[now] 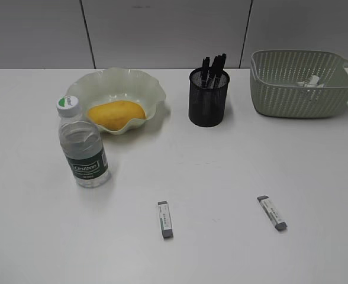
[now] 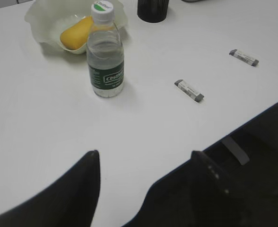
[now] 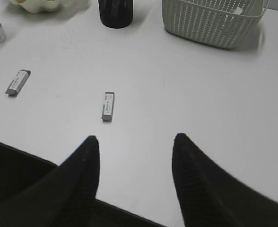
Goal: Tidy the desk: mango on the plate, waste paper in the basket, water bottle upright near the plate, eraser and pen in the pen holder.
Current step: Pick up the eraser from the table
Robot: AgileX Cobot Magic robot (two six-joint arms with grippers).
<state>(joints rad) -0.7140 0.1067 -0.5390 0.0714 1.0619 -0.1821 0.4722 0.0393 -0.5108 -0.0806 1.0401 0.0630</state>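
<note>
Fingers of the left gripper [image 2: 143, 175] stand wide apart, empty, well above the counter [image 1: 221, 177]; fingers of the right gripper [image 3: 135, 163] likewise spread and empty. Neither arm shows in the exterior view.

Layout: mango [image 1: 116, 115] lies in the plate [image 1: 144, 80]. Water bottle [image 1: 83, 145] stands upright just in front of the plate, cap on. Waste paper [image 1: 312, 81] sits inside the basket [image 1: 298, 97]. Pen holder [image 1: 209, 97] already has dark pens in it. Judged remaining: two erasers on the counter, well apart — the left eraser [image 1: 165, 219] and the right eraser [image 1: 272, 213].

Handling estimate: each eraser is a small flat bar in a white paper sleeve with a grey end. Probably light, firm with slight give, sleeve may slide on the core. Lies very low, so the fingertips must nearly touch the counter. Best hold: across the narrow width at mid-length, fingers square to the long axis. The right eraser lies nearest the right gripper, the left one nearest the left.

Unclear: sleeve print unreadable. Pen count in the holder not resolvable. Holder and basket are cut off at the top of the left wrist view; the plate and bottle are cropped in the right wrist view. Only part of the paper shows above the basket wall.
</note>
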